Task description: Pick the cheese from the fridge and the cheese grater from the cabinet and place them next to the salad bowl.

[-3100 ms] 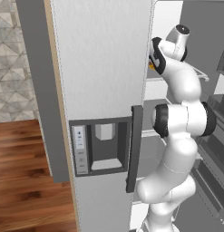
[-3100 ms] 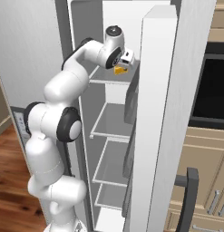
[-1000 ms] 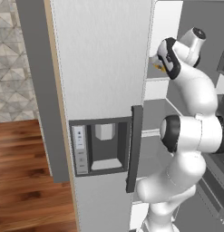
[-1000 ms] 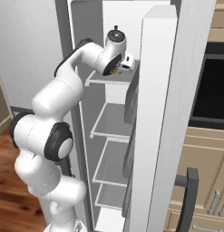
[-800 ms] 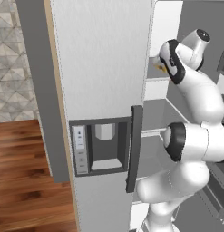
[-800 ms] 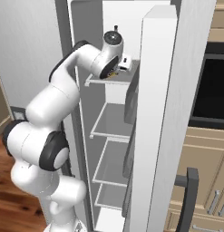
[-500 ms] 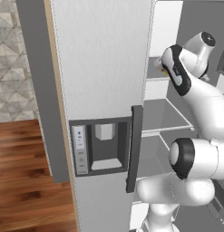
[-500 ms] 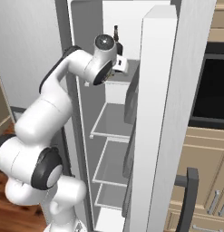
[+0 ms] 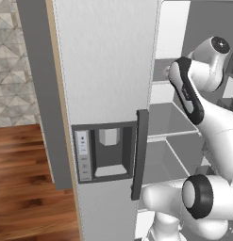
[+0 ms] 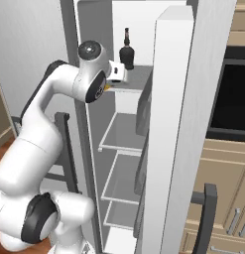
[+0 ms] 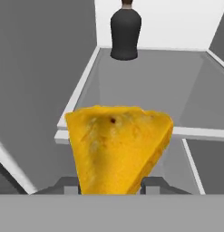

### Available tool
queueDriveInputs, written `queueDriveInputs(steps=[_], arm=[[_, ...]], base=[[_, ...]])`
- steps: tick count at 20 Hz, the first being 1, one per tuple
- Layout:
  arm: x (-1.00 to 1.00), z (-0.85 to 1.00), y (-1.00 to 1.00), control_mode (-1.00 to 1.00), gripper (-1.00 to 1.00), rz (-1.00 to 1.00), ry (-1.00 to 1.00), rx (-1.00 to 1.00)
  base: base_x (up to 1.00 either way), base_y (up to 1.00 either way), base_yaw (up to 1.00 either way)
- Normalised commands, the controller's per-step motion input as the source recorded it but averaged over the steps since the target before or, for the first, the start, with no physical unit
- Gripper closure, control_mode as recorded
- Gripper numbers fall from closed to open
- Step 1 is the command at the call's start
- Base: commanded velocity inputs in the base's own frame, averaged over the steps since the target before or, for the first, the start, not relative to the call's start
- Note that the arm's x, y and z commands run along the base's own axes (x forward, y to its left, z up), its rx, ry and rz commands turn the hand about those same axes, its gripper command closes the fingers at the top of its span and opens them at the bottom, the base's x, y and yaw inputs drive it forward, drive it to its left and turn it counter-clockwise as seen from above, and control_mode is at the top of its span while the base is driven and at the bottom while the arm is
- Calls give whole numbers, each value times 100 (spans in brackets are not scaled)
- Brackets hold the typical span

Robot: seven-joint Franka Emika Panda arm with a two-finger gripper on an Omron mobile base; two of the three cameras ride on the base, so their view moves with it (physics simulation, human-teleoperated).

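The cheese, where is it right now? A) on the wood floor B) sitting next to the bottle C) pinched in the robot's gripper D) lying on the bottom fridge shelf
C: in the hand view the yellow-orange cheese sits right between the fingers of the gripper, in front of the shelf edge, while the dark bottle stands far back on the fridge shelf.

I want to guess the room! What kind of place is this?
Probably a kitchen: an open fridge with shelves, a dark bottle inside, and a wedge of cheese.
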Motion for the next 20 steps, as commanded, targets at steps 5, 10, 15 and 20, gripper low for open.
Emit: queueDriveInputs(steps=[5, 10, 15, 20], arm=[[-64, 14, 26, -100, 100, 0, 0, -2], [-61, 9, 29, -100, 100, 0, 0, 0], [-58, 1, 31, -100, 100, 0, 0, 0], [-48, 0, 33, -100, 100, 0, 0, 1]], base=[[0, 0, 0], [0, 0, 0], [0, 0, 0], [0, 0, 0]])
